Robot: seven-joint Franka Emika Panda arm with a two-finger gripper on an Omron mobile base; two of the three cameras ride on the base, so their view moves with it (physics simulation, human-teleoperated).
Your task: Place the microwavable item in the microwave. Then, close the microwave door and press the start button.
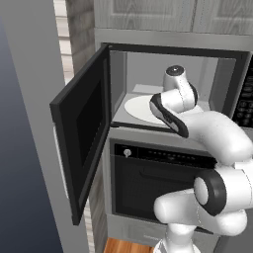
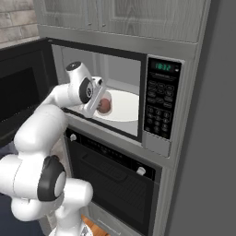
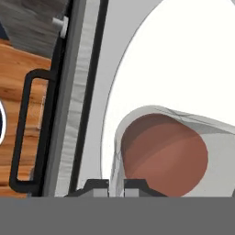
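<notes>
I am reaching the arm into the open microwave, and the gripper is sitting at the left centre of the right base frame, just above the white turntable plate. The tumbler is lying directly ahead of the gripper, touching it. In the hand frame the glass is filling the lower centre, its open mouth and reddish-brown contents facing the lens, so I am judging its long axis to be running roughly along the gripper's own line of sight. One dark fingertip is showing outside the glass wall and the other inside it, so the fingers appear to be pinching the rim. Whether the glass base is already resting on the plate I cannot tell.

The microwave door is hanging wide at the left of the left base frame, well apart from the arm. The keypad panel is standing right of the cavity; its green display and button legends are too small for me to read. No brand is showing. Below, the oven is carrying no legible writing.
</notes>
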